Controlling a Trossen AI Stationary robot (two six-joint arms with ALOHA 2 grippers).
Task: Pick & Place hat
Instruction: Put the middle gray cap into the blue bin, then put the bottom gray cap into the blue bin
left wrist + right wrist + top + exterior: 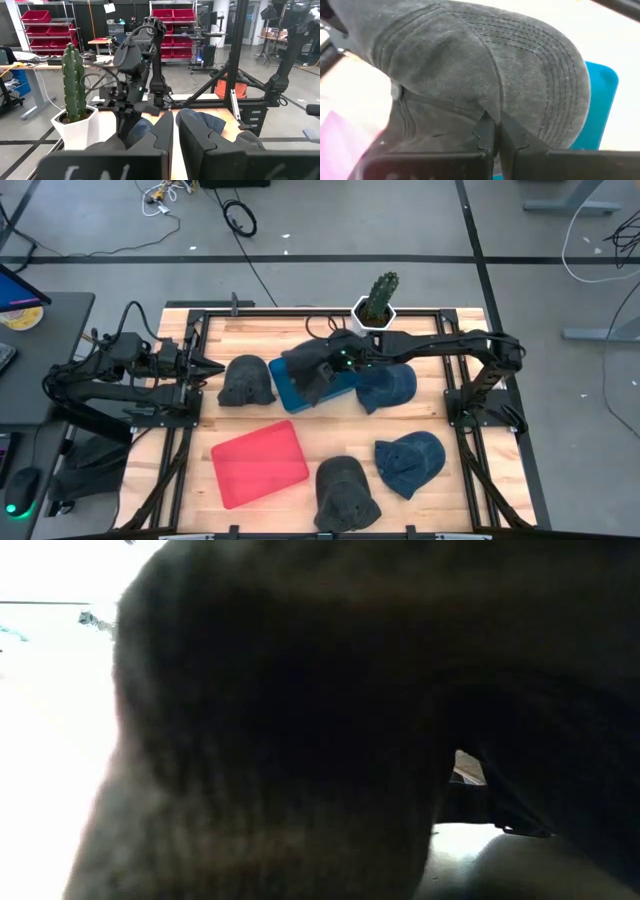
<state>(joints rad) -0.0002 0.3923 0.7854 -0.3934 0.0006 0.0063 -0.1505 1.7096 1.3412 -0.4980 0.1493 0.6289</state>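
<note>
My right gripper (pixel 318 376) reaches from the table's right side to the far middle, shut on a dark grey hat (pixel 305 372) (pixel 485 65). The hat hangs over a blue tray (pixel 283 395) (pixel 601 95); whether it touches the tray I cannot tell. Another dark grey hat (pixel 245 381) lies left of the tray, and a blue hat (pixel 386 387) lies right of it. My left gripper (pixel 213 368) (pixel 176 135) waits shut at the far left, pointing level toward the hats. My right gripper pinches the grey hat's cloth (pixel 489 116) between its two fingers, beside the stitched brim (pixel 555 60). The fingers slant down from the table's right side. The hat hangs bunched below and in front of the fingers, above the blue tray.
A red tray (pixel 258 463) lies near the front left. A dark grey hat (pixel 345 493) and a blue hat (pixel 410 463) lie at the front. A cactus in a white pot (pixel 377 305) stands at the far edge. Something dark fills the low view.
</note>
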